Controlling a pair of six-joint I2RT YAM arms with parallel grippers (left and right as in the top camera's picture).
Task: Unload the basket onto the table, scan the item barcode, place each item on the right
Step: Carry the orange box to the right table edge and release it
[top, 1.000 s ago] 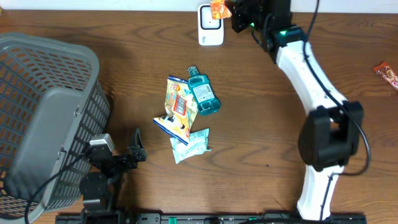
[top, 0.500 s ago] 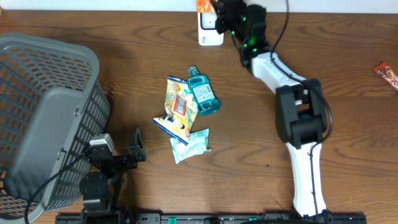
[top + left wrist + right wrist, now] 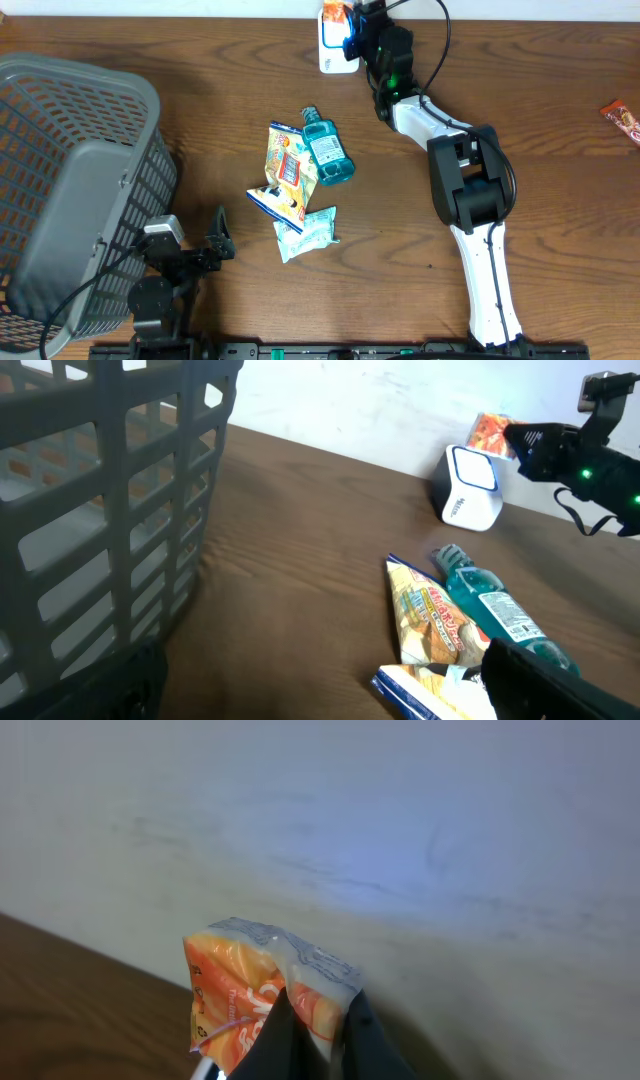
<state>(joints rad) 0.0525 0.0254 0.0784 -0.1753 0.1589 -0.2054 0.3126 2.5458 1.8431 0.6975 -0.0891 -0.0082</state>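
Pinching orange packet [image 3: 240, 982] at its edge, right gripper [image 3: 318, 1020]; packet just over scanner [image 3: 338, 52].

An orange snack packet [image 3: 248, 988], crimped along its top edge, hangs upright, pinched at one lower corner by the right hand [image 3: 316, 1020]. It is just above a small white scanner [image 3: 470, 488] standing at the counter's [image 3: 200, 60] far edge.

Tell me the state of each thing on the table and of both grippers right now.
orange packet: held in the air at the scanner.
right gripper: shut on the orange packet.
left gripper: open, empty.
blue bottle: lying on its side.
yellow bag: lying flat.
basket: upright, nothing seen inside.
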